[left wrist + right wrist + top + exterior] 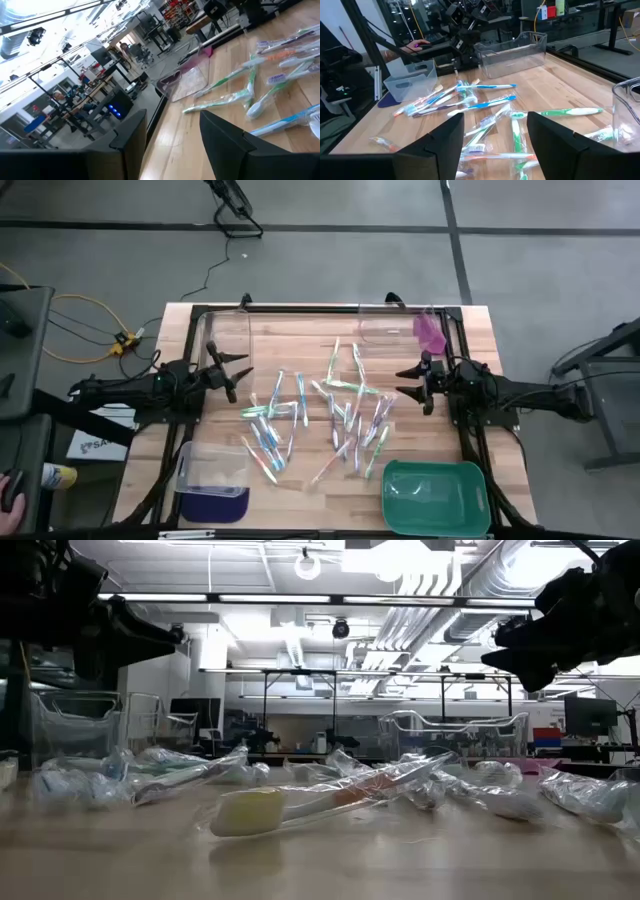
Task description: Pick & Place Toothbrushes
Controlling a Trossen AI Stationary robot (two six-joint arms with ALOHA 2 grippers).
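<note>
Across the middle of the worktop (300, 480) the toothbrushes (345, 405) lie crisscrossed and overlapping, so either released, empty tool, left (232, 372) or right (412, 385), could pinch two at once or slip on the wrappers.

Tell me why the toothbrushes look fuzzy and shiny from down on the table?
In the low view, the nearest clear-wrapped toothbrush with a pale yellowish head sits too close to the lens, so it blurs, and the bright ceiling lights glare off the wrappers. In the high view, the scattered translucent plastic toothbrushes look small, with little glints.
</note>
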